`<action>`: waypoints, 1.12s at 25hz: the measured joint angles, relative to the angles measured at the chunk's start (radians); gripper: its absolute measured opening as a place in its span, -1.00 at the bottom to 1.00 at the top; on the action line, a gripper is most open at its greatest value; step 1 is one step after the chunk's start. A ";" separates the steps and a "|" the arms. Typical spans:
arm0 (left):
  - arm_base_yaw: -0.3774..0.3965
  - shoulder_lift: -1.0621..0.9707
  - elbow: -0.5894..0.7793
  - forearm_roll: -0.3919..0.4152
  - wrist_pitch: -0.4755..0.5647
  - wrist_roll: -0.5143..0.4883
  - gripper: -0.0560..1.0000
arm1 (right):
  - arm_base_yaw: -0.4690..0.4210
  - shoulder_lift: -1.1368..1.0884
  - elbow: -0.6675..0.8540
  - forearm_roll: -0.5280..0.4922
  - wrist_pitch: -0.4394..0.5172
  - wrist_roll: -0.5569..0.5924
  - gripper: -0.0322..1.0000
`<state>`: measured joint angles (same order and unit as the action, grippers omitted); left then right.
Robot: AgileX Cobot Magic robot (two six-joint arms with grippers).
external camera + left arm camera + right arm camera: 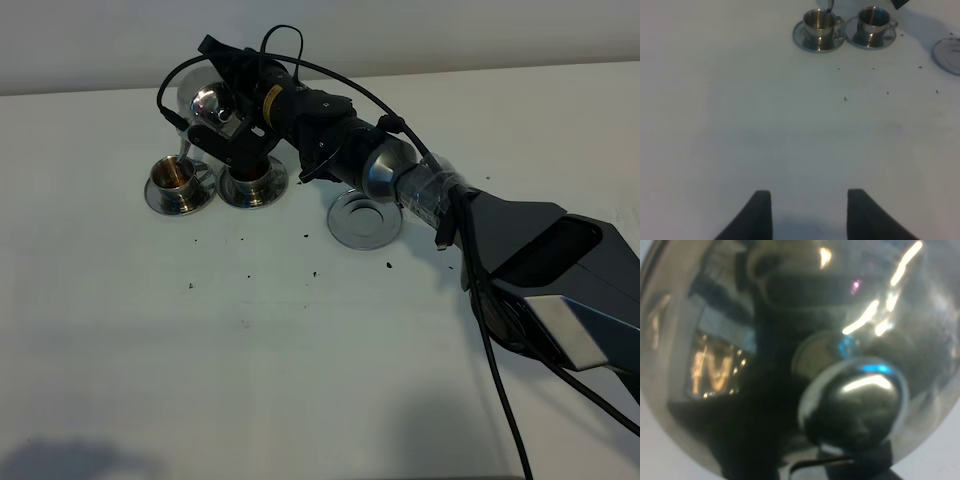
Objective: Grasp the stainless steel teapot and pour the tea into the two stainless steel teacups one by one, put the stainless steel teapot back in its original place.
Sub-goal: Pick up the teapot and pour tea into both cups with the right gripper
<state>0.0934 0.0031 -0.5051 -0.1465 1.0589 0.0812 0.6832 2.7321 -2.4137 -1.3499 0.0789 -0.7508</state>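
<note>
The stainless steel teapot (205, 104) hangs tilted at the far left of the table, my right gripper (234, 122) shut on its handle. Its thin spout (185, 148) points down over the left teacup (174, 178), whose inside looks brownish. The second teacup (252, 180) stands on its saucer just right of it, partly under the gripper. In the left wrist view both teacups (820, 22) (874, 20) show far ahead of my open, empty left gripper (810, 215). The round steel coaster (365, 218) lies bare to the right of the cups. The teapot's lid and knob (855, 400) fill the right wrist view.
Small dark specks (310, 270) are scattered on the white table (300, 380) in front of the cups and coaster. The right arm's black cables (500, 380) trail over the table's right side. The table's far edge runs just behind the teapot.
</note>
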 joint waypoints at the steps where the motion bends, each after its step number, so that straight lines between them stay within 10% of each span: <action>1: 0.000 0.000 0.000 0.000 0.000 0.000 -0.16 | 0.000 0.000 0.000 -0.001 -0.003 0.000 -0.59; 28: 0.000 0.000 0.000 0.000 0.000 0.000 -0.16 | 0.000 0.000 -0.042 -0.009 0.024 0.021 -0.59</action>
<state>0.0934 0.0031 -0.5051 -0.1465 1.0589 0.0812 0.6832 2.7321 -2.4552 -1.3590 0.1029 -0.7297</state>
